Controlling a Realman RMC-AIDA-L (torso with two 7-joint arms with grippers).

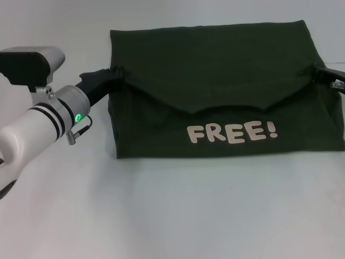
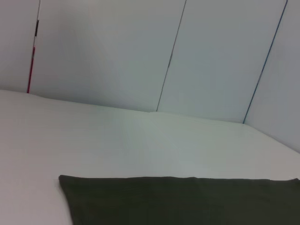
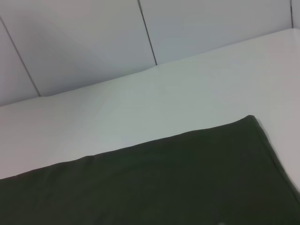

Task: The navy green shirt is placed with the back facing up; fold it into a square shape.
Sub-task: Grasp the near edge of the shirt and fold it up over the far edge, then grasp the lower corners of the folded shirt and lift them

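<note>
1. On the white table [image 1: 178, 210], toward the far side, lies the dark olive-green soft fabric shirt [image 1: 226, 70], folded into a broad rectangle.
2. Its far part is doubled over toward the near side, the folded flap ending in a sagging edge just above the pale printed word "FREE!" [image 1: 233, 132] on the near layer.
3. At the shirt's left edge, the black left gripper [image 1: 111, 74] pinches a bunched bit of the flap, its fingers closed on the cloth.
4. At the right edge, the black right gripper [image 1: 323, 74] likewise grips a puckered corner of the flap.
5. Both wrist views show the shirt's flat far portion [image 2: 187, 201] [image 3: 154, 187] on the table, with pale panelled walls [image 2: 140, 51] beyond.
</note>
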